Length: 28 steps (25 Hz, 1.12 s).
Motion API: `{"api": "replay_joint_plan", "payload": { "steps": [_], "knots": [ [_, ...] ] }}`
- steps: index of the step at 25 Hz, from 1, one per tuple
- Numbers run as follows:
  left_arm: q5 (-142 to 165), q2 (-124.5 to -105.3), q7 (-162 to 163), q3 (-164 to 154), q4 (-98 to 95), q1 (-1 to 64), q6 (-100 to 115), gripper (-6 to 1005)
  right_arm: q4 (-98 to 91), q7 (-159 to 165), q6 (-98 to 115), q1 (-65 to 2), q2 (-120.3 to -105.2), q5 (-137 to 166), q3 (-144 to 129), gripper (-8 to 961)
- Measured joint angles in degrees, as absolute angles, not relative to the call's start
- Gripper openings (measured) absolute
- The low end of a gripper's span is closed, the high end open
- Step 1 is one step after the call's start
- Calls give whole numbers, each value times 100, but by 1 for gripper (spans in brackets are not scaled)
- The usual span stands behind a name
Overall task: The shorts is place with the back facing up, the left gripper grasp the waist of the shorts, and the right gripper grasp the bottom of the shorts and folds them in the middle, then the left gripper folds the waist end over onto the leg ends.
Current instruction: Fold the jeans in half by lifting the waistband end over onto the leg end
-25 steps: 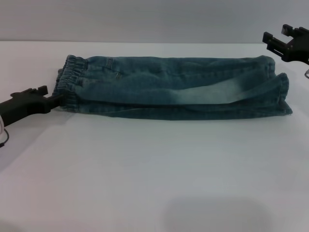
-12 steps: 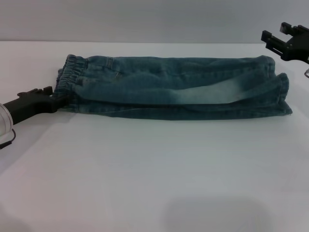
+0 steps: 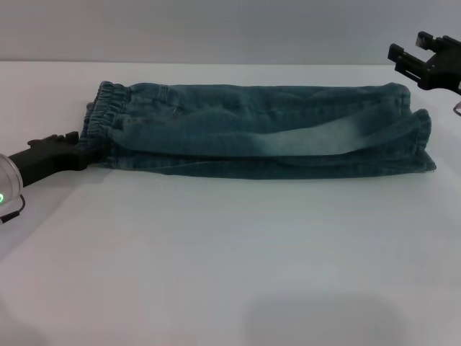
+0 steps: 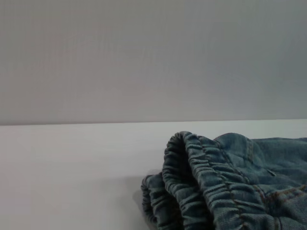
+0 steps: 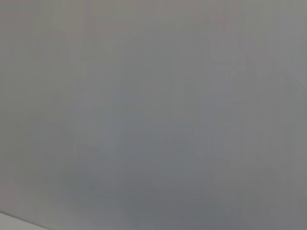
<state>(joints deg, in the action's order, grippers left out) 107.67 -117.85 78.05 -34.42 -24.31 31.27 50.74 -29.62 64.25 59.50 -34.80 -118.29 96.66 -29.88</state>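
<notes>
Shorts (image 3: 259, 130) folded lengthwise, lying flat across far half of white counter (image 3: 230, 252). Waist (image 3: 104, 119) at the robot's left end, leg ends (image 3: 421, 140) at right. Left gripper (image 3: 72, 148) low on counter, tip at waist's near corner; its jaws are open. Right gripper (image 3: 414, 58) raised beyond leg ends, jaws apart, holding nothing.

Left gripper (image 3: 78, 146) low, tips at waist of the shorts (image 3: 104, 119), near corner; fingers open. Right gripper (image 3: 412, 58) raised, apart from shorts, beyond leg-end side, holding nothing.
</notes>
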Motion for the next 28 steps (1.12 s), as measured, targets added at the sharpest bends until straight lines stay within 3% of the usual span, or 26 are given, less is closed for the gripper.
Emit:
{"api": "replay_joint_plan", "payload": {
  "steps": [15, 20, 28],
  "knots": [
    [10784, -11765, 7866, -3725, -2399, 3138, 5099, 694, -2961, 6425, 5968, -3481, -11830, 9666, -2978, 587],
    [10754, -11768, 7821, -3715, -2436, 3101, 5126, 652, -2939, 6425, 5975, -3480, -11829, 9657, -2967, 587],
    [10741, -11782, 7664, -3698, -2498, 3086, 5138, 411, -2906, 6425, 6018, -3446, -11838, 9611, -2937, 588]
  ]
}}
